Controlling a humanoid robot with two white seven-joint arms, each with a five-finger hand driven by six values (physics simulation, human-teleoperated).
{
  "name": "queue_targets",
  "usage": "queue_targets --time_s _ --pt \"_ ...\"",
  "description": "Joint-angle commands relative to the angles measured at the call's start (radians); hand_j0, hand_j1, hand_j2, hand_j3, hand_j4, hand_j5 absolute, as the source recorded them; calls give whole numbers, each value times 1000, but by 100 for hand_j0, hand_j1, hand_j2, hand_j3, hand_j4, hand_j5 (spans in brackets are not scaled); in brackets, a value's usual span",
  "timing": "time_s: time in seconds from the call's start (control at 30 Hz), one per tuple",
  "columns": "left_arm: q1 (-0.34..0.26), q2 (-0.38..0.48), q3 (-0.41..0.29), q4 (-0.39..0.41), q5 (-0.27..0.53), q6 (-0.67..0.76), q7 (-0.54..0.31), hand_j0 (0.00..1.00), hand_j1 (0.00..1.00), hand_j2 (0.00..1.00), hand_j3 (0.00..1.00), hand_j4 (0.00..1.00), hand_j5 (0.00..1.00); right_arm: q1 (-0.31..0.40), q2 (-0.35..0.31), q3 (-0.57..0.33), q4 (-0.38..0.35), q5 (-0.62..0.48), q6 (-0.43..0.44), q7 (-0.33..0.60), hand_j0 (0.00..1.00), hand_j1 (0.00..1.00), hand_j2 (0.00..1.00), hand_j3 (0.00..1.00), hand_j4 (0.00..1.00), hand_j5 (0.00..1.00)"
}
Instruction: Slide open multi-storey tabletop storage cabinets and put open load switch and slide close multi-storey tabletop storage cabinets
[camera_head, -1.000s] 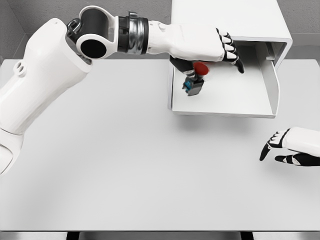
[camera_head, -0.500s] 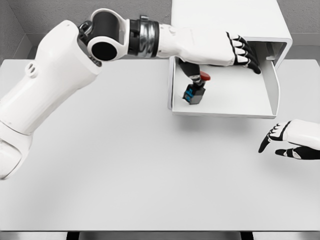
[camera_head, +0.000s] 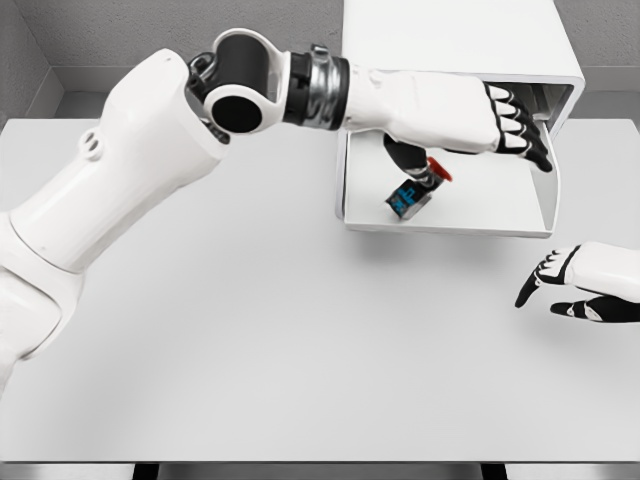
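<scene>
Switch: load switch (camera_head: 414, 190), red knob up, tilted, inside the pulled-out drawer (camera_head: 500, 215).
Left hand (camera_head: 470, 115): above the switch, thumb against it; grip uncertain.
Right hand (camera_head: 580, 295): relaxed, empty, over the table (camera_head: 250, 350).
Progress: drawer open, switch in; release and closing remain.

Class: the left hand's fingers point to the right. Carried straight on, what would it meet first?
Probably the right side wall of the open drawer, just beyond the left hand; depth is unclear from this view.
</scene>
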Motion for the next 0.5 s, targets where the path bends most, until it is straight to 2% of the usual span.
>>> queue_targets --time_s 0.0,0.07,0.17,0.2,0.23,0.27,0.3,0.33,0.37,0.4,0.43,0.47 --pt "0 -5 1 -2 26 3 1 97 97 97 97 97 97 0 -1 0 0 -7 3 0 60 60 60 60 60 60" --pt "-14 4 1 -5 71 3 1 99 99 99 99 99 99 2 -1 0 0 -7 3 0 60 60 60 60 60 60" --pt "-17 72 1 -55 213 3 1 100 100 100 100 100 100 -2 -1 0 0 -7 3 0 60 60 60 60 60 60" --pt "-17 131 2 -101 293 3 1 100 100 100 100 100 100 -3 -1 0 0 -7 3 0 60 60 60 60 60 60" --pt "-14 219 2 -159 405 3 1 100 100 100 100 100 100 -11 -1 0 0 -7 3 0 60 60 60 60 60 60" --pt "1 294 2 -172 451 3 1 100 100 100 100 100 100 -15 0 0 0 -9 3 0 60 60 60 60 60 60" --pt "35 380 4 -170 456 3 1 100 100 100 100 100 100 -20 0 0 0 -9 3 0 60 60 60 60 60 60" --pt "44 456 8 -172 457 3 1 100 100 100 100 100 100 -35 0 0 1 -9 3 0 61 61 61 61 61 61" --pt "54 562 14 -175 474 3 1 100 100 100 100 100 100 -41 2 0 0 -9 3 0 61 61 61 61 61 61" --pt "89 661 37 -176 491 3 1 100 100 100 100 100 100 -46 2 0 0 -9 3 0 61 61 61 61 61 61" --pt "138 711 91 -179 494 3 1 100 100 100 100 100 100 -55 2 0 1 -10 3 0 61 61 61 61 61 61" --pt "166 765 111 -179 497 3 1 100 100 100 100 100 100 -63 2 0 1 -12 3 0 62 62 62 62 62 62"
